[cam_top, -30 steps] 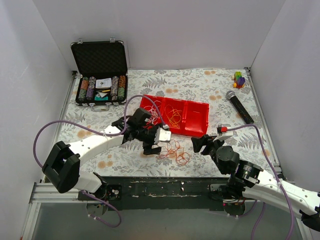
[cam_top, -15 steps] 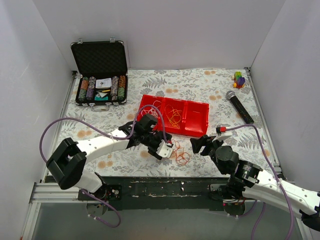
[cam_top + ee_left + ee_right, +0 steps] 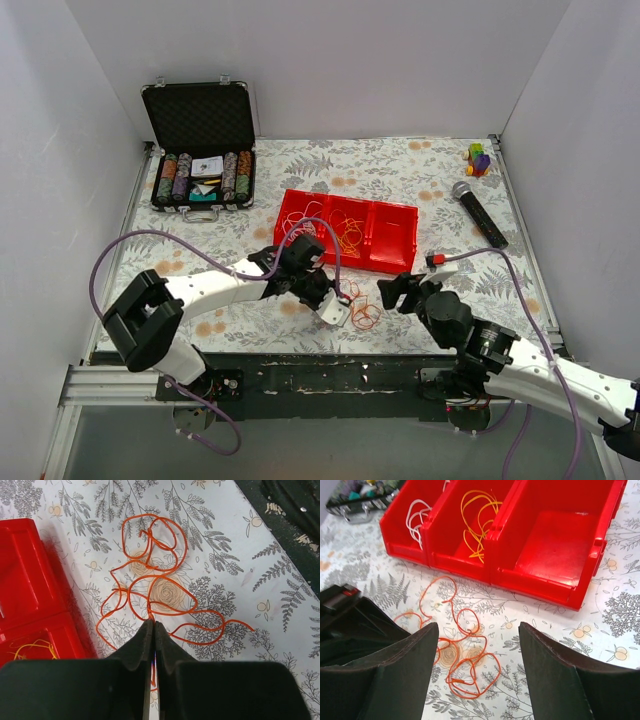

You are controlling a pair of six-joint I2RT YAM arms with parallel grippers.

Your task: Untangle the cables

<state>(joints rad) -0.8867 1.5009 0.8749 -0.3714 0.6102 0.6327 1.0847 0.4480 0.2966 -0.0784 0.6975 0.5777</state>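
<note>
The left gripper (image 3: 152,626) is pressing its fingers together on a strand of the orange cable (image 3: 170,613), with a sliver of orange showing between the pads further back. The rest of that cable is lying in loose loops on the floral table (image 3: 235,555), spreading ahead of the fingertips. In the wrist view, the wall of the red bin (image 3: 30,580) is standing just beside the loops to the gripper's left. The dark front rail (image 3: 285,510) of the table is running past ahead and to its right, with a strip of bare cloth lying between rail and cable.

The right gripper (image 3: 477,630) is hanging with its fingers (image 3: 405,670) spread wide, holding nothing. The orange cable (image 3: 462,650) is lying ahead of it and partly between the fingertips. Beyond the cable, the red bin (image 3: 540,582) is blocking the way forward. A white cable (image 3: 415,517) is sitting in its left compartment and a yellow cable (image 3: 477,525) in the middle one, while the right compartment is showing only its floor.

From above, the left gripper (image 3: 335,305) and right gripper (image 3: 395,292) are flanking the orange cable (image 3: 362,312), near the table's front edge. The open stretches of cloth are lying well beyond the red bin (image 3: 395,235), between the poker chip case (image 3: 200,150) and the microphone (image 3: 480,212).
</note>
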